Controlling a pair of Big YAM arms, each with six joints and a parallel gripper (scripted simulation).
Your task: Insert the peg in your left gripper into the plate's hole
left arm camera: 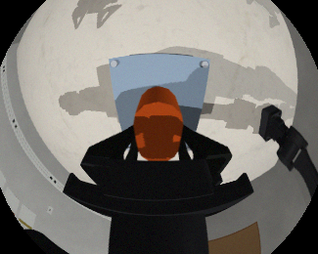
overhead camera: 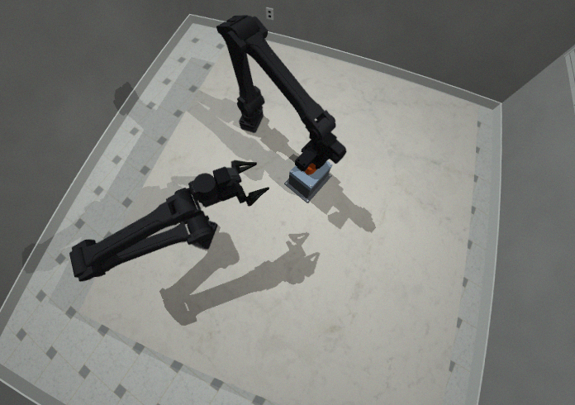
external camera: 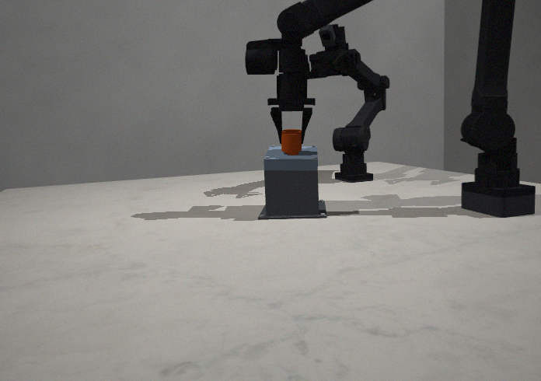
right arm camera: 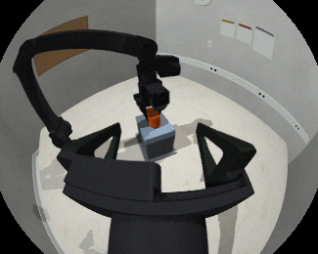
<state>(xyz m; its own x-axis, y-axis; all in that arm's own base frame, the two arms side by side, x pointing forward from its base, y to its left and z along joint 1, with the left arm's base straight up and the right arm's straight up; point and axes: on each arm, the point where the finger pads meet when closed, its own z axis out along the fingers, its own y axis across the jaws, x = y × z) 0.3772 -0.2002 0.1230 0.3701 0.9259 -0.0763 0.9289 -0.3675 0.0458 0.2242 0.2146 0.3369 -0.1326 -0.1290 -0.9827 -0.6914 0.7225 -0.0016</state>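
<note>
The orange peg (overhead camera: pixel 309 168) (external camera: pixel 291 141) (left arm camera: pixel 158 108) (right arm camera: pixel 154 118) stands upright over the blue plate (external camera: pixel 273 153) (left arm camera: pixel 136 73), which forms the top of a grey block. In the exterior view its wide head is down at the plate, with no narrower shank showing below it. The shank is out of sight, seemingly in the hole; the hole itself is hidden. My left gripper (external camera: pixel 291 139) (left arm camera: pixel 158 126) is shut on the peg's head from both sides, pointing down. My right gripper (overhead camera: pixel 262 175) is open and empty, away from the block.
The grey block (external camera: pixel 291 191) stands on a thin flanged base (external camera: pixel 322 214) on the pale floor. Small screws (left arm camera: pixel 114 63) (left arm camera: pixel 204 63) sit at the plate's corners. The right arm (overhead camera: pixel 139 226) reaches in from the side in the top view, with a gap between its fingertips and the block.
</note>
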